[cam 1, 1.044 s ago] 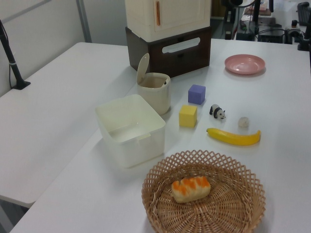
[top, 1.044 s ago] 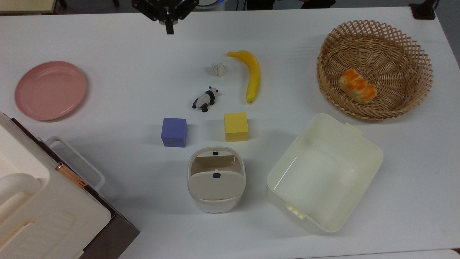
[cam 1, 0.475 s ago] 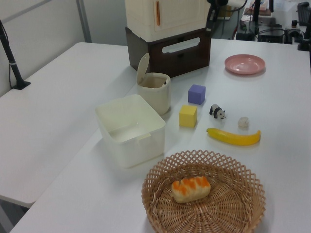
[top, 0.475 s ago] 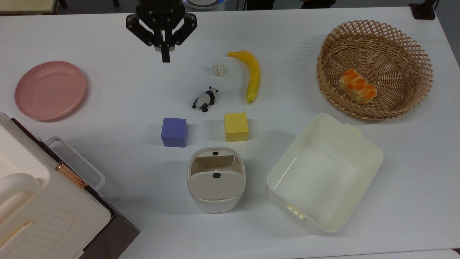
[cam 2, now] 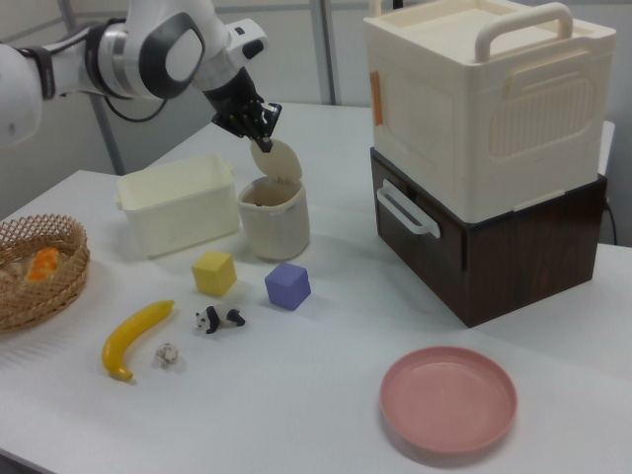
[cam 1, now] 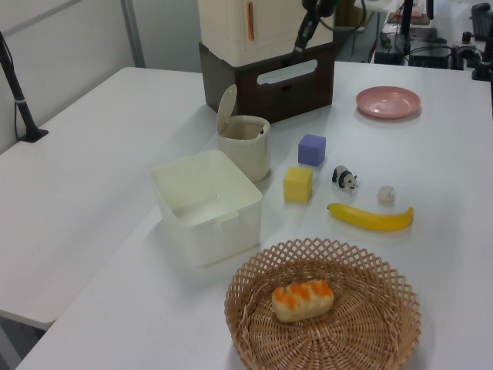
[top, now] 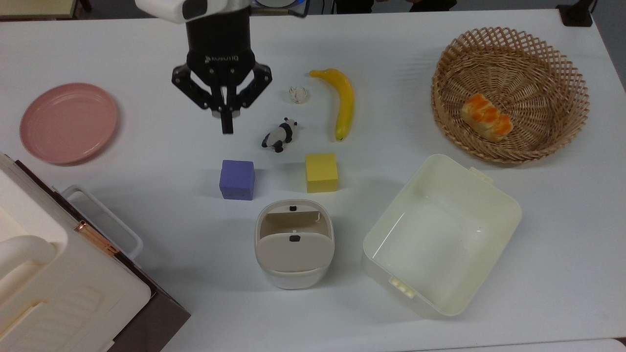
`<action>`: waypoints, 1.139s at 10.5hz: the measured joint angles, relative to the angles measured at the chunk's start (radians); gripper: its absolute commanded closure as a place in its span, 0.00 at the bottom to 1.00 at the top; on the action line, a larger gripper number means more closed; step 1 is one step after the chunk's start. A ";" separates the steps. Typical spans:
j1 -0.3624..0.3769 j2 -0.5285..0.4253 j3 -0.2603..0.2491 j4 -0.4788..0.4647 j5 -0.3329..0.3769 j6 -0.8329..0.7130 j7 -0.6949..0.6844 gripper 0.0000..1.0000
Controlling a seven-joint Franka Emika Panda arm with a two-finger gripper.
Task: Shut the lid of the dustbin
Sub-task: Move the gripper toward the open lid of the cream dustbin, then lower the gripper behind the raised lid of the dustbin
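The small white dustbin (top: 294, 277) stands near the table's front, below the two cubes in the top view. Its beige lid (top: 293, 252) is swung up and open, with a black button on it. The left view shows the dustbin (cam 1: 248, 150) with the lid (cam 1: 226, 108) upright above its rim. In the right view the lid (cam 2: 278, 160) also stands up over the dustbin (cam 2: 274, 219). My gripper (top: 226, 128) hangs shut and holds nothing, above the purple cube in the top view and well apart from the bin. In the right view the gripper (cam 2: 265, 118) shows just above the lid's top edge.
A purple cube (top: 237, 179) and a yellow cube (top: 321, 172) sit just beyond the bin. A toy panda (top: 279, 135), a paper ball (top: 298, 94) and a banana (top: 342, 100) lie past them. A cream tub (top: 494, 205), a wicker basket (top: 562, 68), a pink plate (top: 68, 122) and a big white case (top: 49, 274) surround them.
The arm has come down from the top view's upper edge toward the cubes and the bin. The lid and everything on the table have stayed still.
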 measured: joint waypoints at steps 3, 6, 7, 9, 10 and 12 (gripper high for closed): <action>0.001 0.071 0.015 0.003 0.000 0.154 0.001 1.00; 0.019 0.135 0.022 0.005 0.001 0.306 0.020 1.00; 0.022 0.145 0.022 0.006 0.001 0.364 0.021 1.00; 0.022 0.161 0.022 0.007 0.001 0.494 0.021 1.00; 0.022 0.180 0.022 0.010 0.001 0.560 0.021 1.00; 0.028 0.239 0.023 0.052 0.001 0.619 0.021 1.00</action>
